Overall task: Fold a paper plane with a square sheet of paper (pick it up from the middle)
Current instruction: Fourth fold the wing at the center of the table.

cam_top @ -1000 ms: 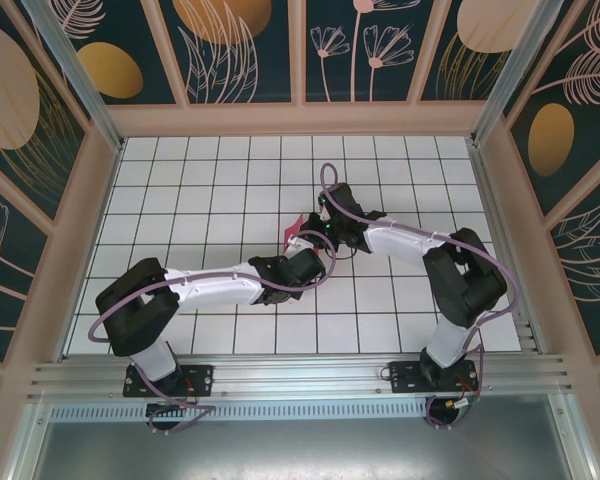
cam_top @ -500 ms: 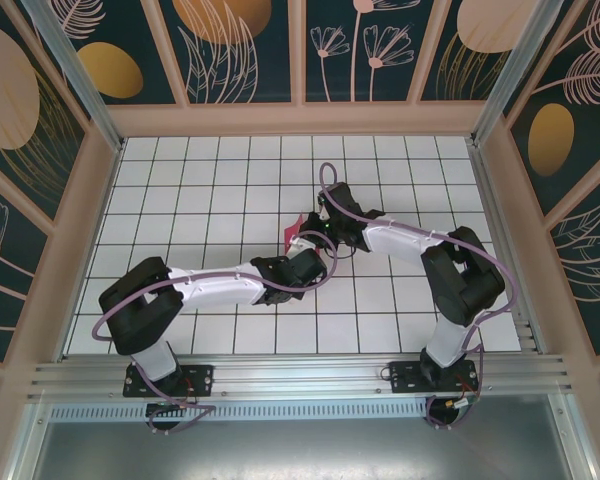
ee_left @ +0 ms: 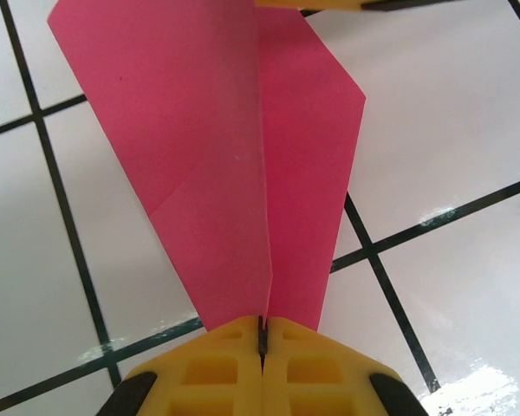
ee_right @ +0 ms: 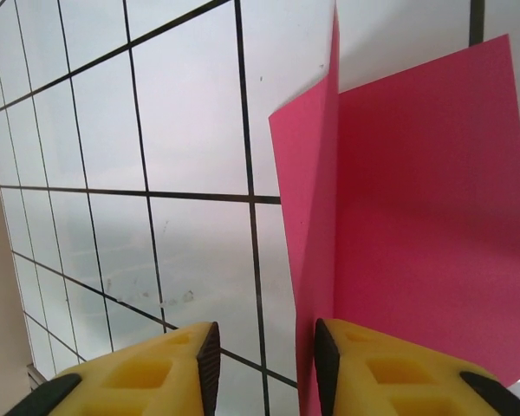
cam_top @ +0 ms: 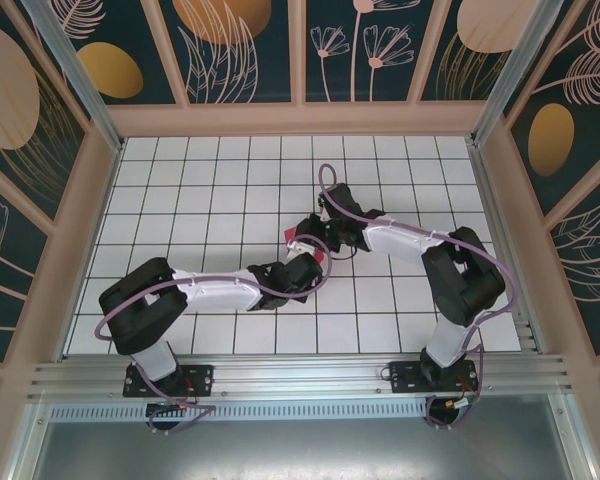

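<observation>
Tiled table (cam_top: 180, 200): right gripper (ee_right: 264, 347) has opened; left gripper (ee_left: 262, 336) pinches paper (ee_left: 217, 156).

Bright, even light all round. Glare patches shine on the white tiled table (ee_left: 451, 130) by the left wrist view's lower edge. The folded pink paper (ee_left: 208, 173) looks sharp and faintly translucent. The grid lines (ee_right: 147, 217) bow in the right wrist view.
</observation>
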`<state>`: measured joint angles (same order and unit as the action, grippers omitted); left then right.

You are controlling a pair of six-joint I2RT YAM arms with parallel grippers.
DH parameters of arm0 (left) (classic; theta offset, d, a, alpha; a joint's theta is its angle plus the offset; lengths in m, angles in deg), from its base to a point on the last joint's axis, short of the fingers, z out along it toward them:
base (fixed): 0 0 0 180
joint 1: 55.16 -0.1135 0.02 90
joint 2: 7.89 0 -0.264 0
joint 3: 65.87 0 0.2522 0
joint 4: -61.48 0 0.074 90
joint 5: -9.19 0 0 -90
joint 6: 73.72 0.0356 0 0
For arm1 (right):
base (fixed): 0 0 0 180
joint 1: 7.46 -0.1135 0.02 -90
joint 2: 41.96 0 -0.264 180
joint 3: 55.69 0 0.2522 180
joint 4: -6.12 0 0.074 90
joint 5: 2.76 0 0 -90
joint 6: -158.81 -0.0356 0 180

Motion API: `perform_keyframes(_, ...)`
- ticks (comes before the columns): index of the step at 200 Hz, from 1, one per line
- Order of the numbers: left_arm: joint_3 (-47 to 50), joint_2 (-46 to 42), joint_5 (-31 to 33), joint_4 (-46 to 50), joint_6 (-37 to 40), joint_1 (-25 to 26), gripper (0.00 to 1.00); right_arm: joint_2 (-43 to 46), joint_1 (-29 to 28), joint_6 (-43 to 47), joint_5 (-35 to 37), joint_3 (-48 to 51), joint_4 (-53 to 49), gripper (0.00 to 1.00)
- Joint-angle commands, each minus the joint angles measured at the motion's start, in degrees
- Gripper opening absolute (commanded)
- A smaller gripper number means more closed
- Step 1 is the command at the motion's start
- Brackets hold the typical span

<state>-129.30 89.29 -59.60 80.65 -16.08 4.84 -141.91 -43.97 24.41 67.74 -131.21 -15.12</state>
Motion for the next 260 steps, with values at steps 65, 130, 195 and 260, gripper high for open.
perform_keyframes(65, 9.74, -4.97, -9.69, -17.03, -6.39, -3.97, 0.00, 6.15, 3.72, 4.30, -0.90, 2.60, -1.73, 0.50)
perform_keyframes(130, 14.78, -5.60, -17.02, -24.56, -8.56, -7.11, 0.00, 5.88, 4.26, 5.77, -3.19, 2.57, -0.96, 0.49)
perform_keyframes(195, 19.99, -5.82, -21.68, -32.94, -12.55, -9.85, 0.00, 3.81, 3.36, 9.66, -7.86, 2.46, -0.34, 0.31)
perform_keyframes(260, 24.40, -5.69, -26.51, -40.74, -16.26, -12.71, 0.00, 1.10, 2.74, 10.14, -10.56, 2.46, 1.29, 0.18)
